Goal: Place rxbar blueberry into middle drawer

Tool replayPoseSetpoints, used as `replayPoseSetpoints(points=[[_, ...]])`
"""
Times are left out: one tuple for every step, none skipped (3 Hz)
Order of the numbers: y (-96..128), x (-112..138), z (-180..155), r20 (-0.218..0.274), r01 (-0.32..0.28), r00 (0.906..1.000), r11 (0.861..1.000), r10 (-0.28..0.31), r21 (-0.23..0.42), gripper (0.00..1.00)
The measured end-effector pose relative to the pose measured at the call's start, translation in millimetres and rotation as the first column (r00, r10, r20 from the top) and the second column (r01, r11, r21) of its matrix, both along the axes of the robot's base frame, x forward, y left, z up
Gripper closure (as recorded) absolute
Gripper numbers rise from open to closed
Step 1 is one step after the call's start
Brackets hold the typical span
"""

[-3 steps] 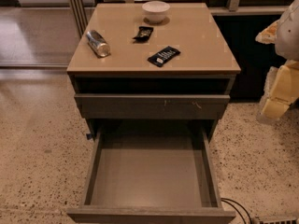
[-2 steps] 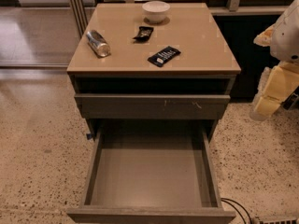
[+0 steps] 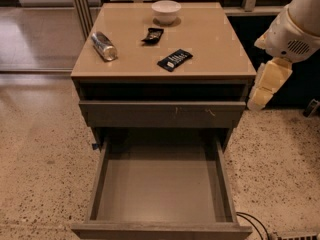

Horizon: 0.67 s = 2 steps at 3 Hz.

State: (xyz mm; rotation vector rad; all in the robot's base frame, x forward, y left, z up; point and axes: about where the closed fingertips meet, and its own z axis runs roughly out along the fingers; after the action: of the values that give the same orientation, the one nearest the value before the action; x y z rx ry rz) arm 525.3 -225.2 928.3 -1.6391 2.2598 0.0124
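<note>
The rxbar blueberry [image 3: 175, 60], a slim black bar with a white label patch, lies flat on the tan cabinet top [image 3: 220, 44], right of centre. The middle drawer [image 3: 160, 189] is pulled wide open below, and its grey floor is bare. My gripper [image 3: 260, 96] hangs off the cabinet's right side, higher than the top. It is to the right of the bar and holds nothing.
A silver can [image 3: 103, 46] lies on the top at the left. A small squarish black packet [image 3: 153, 35] and a white bowl [image 3: 166, 11] sit at the back. A shut drawer front with pale scratches [image 3: 162, 114] is above the open drawer. Speckled floor lies all around.
My gripper and arm have moved left, closer to the cabinet's right side. The bar, the other objects and the drawer have not moved.
</note>
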Motion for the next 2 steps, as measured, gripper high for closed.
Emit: replayPoseSetpoints(points=[[18.2, 46.2, -9.1, 0.022, -0.067, 0.9976, 0.996, 0.066, 0.050, 0.00], [45.0, 88.4, -12.9, 0.048, -0.128, 0.9911, 0.986, 0.124, 0.108, 0.00]])
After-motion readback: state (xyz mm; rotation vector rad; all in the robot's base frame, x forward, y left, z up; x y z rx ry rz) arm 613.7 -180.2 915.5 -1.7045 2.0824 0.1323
